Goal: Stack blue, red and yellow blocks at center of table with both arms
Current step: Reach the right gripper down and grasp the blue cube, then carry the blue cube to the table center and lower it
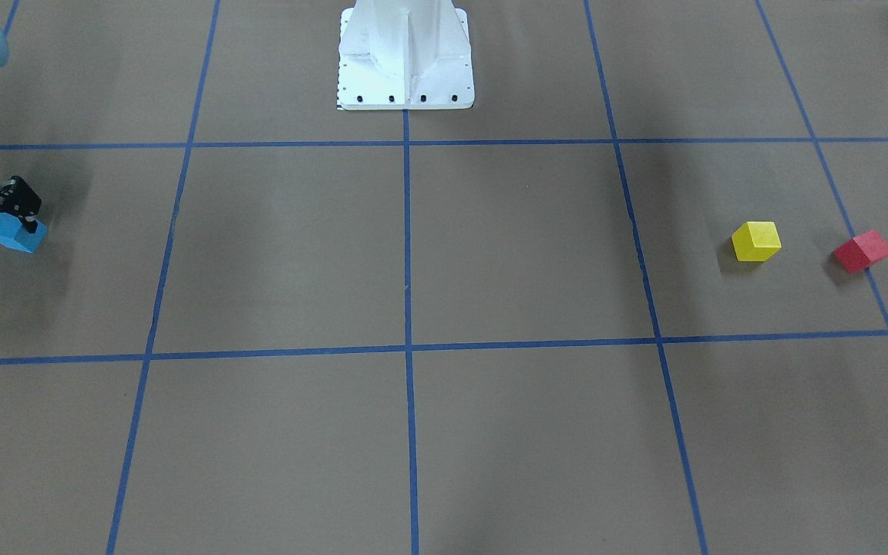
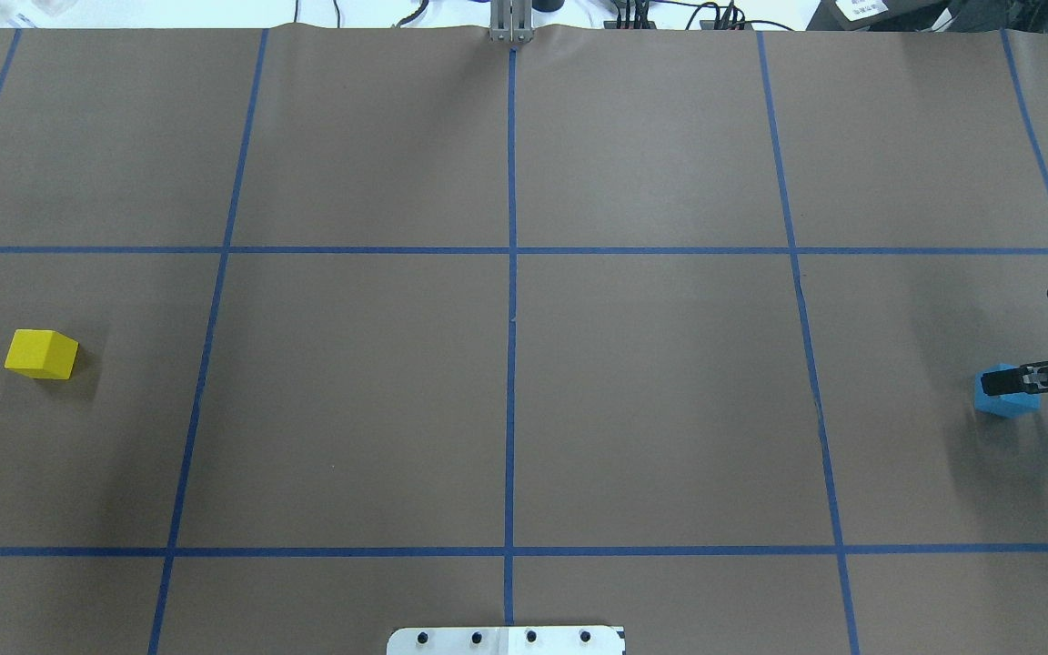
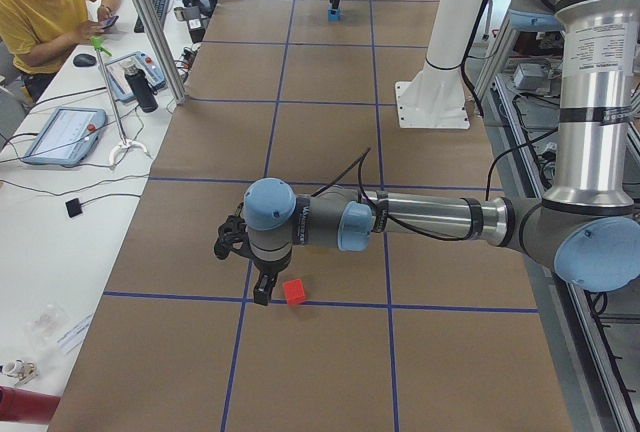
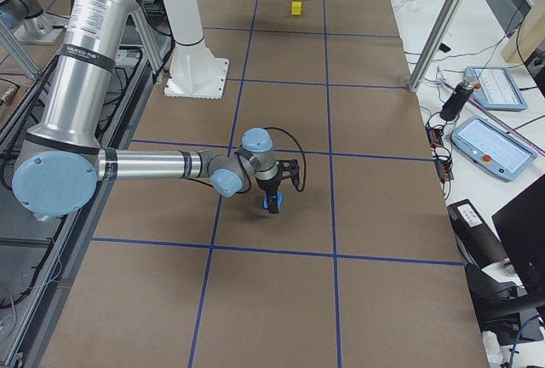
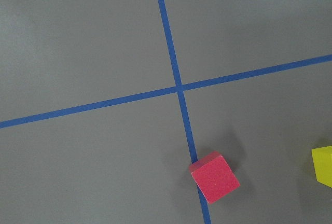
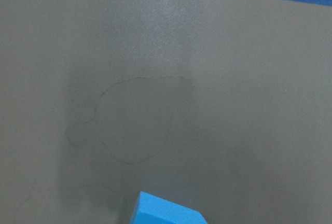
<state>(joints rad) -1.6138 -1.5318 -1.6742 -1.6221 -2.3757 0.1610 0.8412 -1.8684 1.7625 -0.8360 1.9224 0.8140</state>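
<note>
Well left of the white pedestal (image 1: 405, 69), the red block (image 1: 862, 251) is laid on the bench (image 1: 490, 254) near the yellow block (image 1: 756, 241), with the left claw (image 3: 262, 295) high above it. Well right of the pedestal, the right claw (image 2: 1002, 382) is seen at the blue block (image 2: 1006, 402). The right claw is not clenched; whether the left claw is clenched cannot be told.

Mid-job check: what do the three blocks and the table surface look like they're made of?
Blue block, red block and yellow block: matte, evenly coloured and crisp-edged, with no glare. They could be painted wood or dense foam; I can't tell which. Table: a dull brown sheet that looks like paper, slightly wavy at its far edge.
</note>
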